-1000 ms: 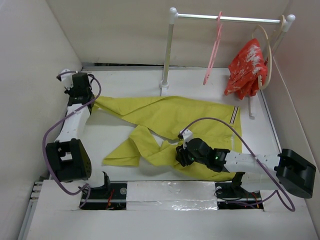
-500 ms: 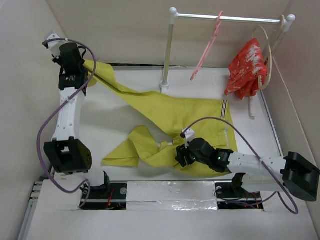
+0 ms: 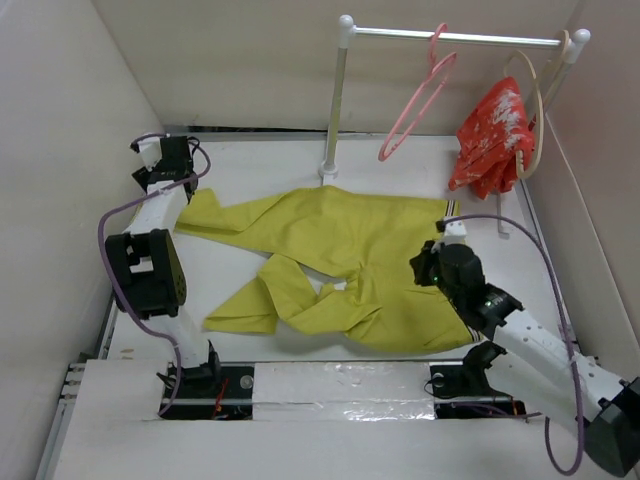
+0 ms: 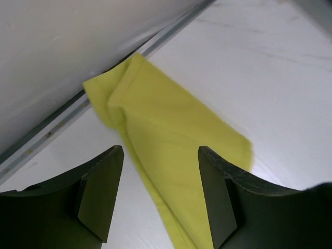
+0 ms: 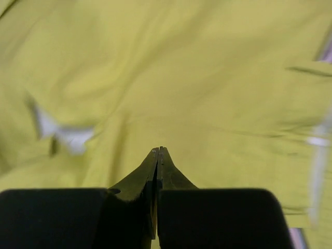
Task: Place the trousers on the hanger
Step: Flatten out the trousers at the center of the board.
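The mustard-yellow trousers (image 3: 340, 245) lie crumpled on the white table, with the striped waistband (image 3: 450, 210) at the right. One leg reaches out to the left. Its end (image 4: 171, 129) lies flat below my left gripper (image 4: 160, 153), which is open above it near the back-left wall (image 3: 170, 170). My right gripper (image 3: 425, 270) hovers over the waist part of the cloth (image 5: 181, 78). Its fingers are shut (image 5: 158, 150) with nothing between them. The pink hanger (image 3: 415, 100) hangs empty by its hook from the rail.
The white rail (image 3: 455, 38) stands on a post (image 3: 333, 100) at the back. A red patterned garment (image 3: 495, 135) on a beige hanger hangs at its right end. Walls close in on the left, back and right.
My left gripper lifted the leg end up and back, then opened; the leg has dropped flat. My right gripper moved right, towards the waistband, and shut. The pink hanger has swung.
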Controlling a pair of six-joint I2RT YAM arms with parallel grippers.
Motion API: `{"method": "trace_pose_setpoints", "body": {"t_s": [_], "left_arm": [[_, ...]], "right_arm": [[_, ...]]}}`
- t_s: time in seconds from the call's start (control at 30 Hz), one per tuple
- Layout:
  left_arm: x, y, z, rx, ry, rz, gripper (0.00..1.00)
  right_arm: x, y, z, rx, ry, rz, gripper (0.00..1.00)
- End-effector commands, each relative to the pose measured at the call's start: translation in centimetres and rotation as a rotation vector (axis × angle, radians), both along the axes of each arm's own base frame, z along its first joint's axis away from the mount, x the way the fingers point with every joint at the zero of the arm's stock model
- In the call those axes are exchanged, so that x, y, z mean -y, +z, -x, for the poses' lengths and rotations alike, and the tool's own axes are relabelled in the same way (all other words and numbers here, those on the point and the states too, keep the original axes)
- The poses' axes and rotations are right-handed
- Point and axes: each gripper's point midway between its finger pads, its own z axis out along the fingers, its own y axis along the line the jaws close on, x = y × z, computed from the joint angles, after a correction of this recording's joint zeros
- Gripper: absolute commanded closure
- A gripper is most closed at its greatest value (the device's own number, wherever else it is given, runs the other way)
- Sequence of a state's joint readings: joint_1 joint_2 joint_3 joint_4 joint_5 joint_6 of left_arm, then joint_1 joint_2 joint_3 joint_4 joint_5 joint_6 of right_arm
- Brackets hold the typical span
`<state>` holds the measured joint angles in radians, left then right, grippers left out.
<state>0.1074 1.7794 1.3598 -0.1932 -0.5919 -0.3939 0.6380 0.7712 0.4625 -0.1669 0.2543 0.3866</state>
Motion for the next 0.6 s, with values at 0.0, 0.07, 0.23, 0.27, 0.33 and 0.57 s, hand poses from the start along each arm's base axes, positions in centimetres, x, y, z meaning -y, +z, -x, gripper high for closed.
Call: {"method": "trace_pose_setpoints", "body": {"t_s": [0.0,0.07,0.23,0.27,0.33,0.57], "left_arm": [[5.7,10.9,-1.2,0.356,-0.127,0.046,0.43],[12.0,10.9,-1.3,0.372,-0.263,0.078,0.44],[24.9,9.8,1.6,0.391,-0.512,0.267,0.45],[26.9,7.9,2.8,0.380,-0.560,0.308,0.45],[32.2,6.0,6.1,0.380,-0.697,0.386,0.45],[36.6,-1.9,15.0,0.204,-0.853,0.345,0.36]], "right_arm": [[4.6,2.2,-3.3,0.050,-0.188,0.002,1.00],[8.6,1.5,-5.2,0.033,-0.329,0.013,0.60],[13.9,-1.4,-7.6,-0.067,-0.450,-0.037,0.25],[14.6,-1.4,-8.2,-0.074,-0.462,-0.047,0.22],[15.9,-3.6,-8.4,-0.154,-0.485,-0.057,0.22],[15.7,-7.2,-9.1,-0.283,-0.443,-0.101,0.21]]}}
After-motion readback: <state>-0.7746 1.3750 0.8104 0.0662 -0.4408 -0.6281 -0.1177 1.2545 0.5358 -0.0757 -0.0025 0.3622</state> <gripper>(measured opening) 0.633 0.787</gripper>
